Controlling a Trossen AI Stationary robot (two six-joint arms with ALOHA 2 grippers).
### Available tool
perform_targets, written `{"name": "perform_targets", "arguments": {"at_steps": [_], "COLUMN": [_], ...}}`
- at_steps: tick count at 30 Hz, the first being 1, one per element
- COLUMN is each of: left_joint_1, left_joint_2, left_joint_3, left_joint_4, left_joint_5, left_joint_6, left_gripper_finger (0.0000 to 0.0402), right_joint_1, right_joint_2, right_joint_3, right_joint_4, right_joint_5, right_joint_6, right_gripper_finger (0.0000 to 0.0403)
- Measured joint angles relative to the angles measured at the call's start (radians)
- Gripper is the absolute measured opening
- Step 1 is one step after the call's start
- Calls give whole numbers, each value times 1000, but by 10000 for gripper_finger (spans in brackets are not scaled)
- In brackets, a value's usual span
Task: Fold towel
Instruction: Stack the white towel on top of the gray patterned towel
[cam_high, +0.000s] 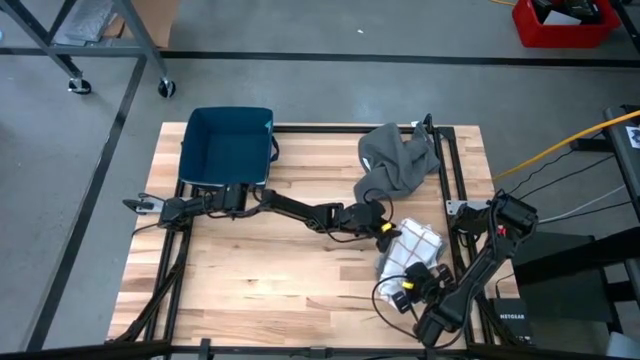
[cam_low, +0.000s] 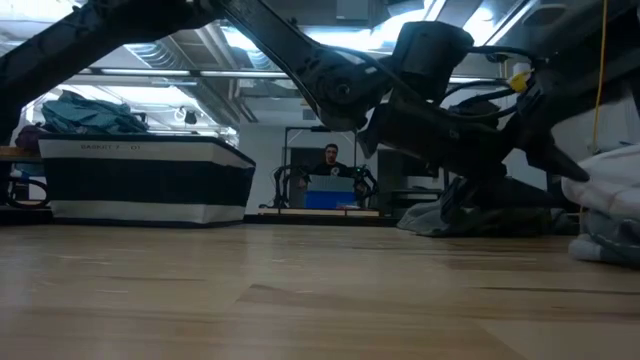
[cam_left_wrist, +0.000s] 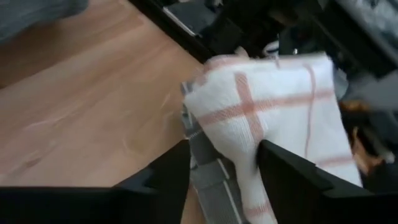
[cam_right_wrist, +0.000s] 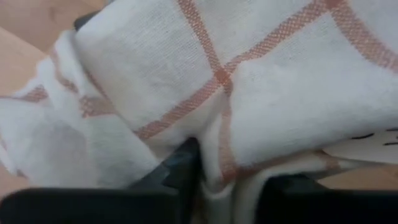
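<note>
STEP: final fold being let go | left gripper (cam_high: 380, 228) fingers apart at the small white red-checked cloth towel (cam_high: 413, 246) | right gripper (cam_high: 408, 289) fingers parted around towel's near edge (cloth between) | NEXT: lift clear without dragging | COUNT: one navy bin (cam_high: 227, 148) left of towel, one grey cloth (cam_high: 398, 160), two arms

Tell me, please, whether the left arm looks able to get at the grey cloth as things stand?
Probably yes. The left gripper sits at the white checked towel, and the grey cloth lies just beyond on bare table, with nothing between them.
</note>
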Motion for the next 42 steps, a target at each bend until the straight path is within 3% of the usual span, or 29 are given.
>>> {"name": "perform_targets", "arguments": {"at_steps": [6,10,15,18,27,37,42], "left_joint_1": [25,50,75,76,82,68,33], "left_joint_2": [-7,-23,-50,-72,-189,-335,-370], "left_joint_3": [0,0,0,0,0,-1,0], "left_joint_4": [6,6,5,1,-9,-79,-78], "left_joint_5": [39,157,341,403,430,442,448], "left_joint_6": [-126,-178,-143,-114,71,154,249], "left_gripper_finger": [189,189,189,189,189,189,189], "right_joint_1": [-9,-9,-7,-7,-7,-8,-8], "right_joint_2": [0,-1,0,-10,-74,-135,-135], "right_joint_3": [1,3,35,82,211,214,214], "right_joint_4": [-34,-51,-85,-156,-430,-407,-372], "right_joint_5": [-53,-118,-120,-99,-10,97,98], "right_joint_6": [-3,1,-1,-3,-63,-82,-119], "right_gripper_finger": [200,227,234,234,234,234,234]}}
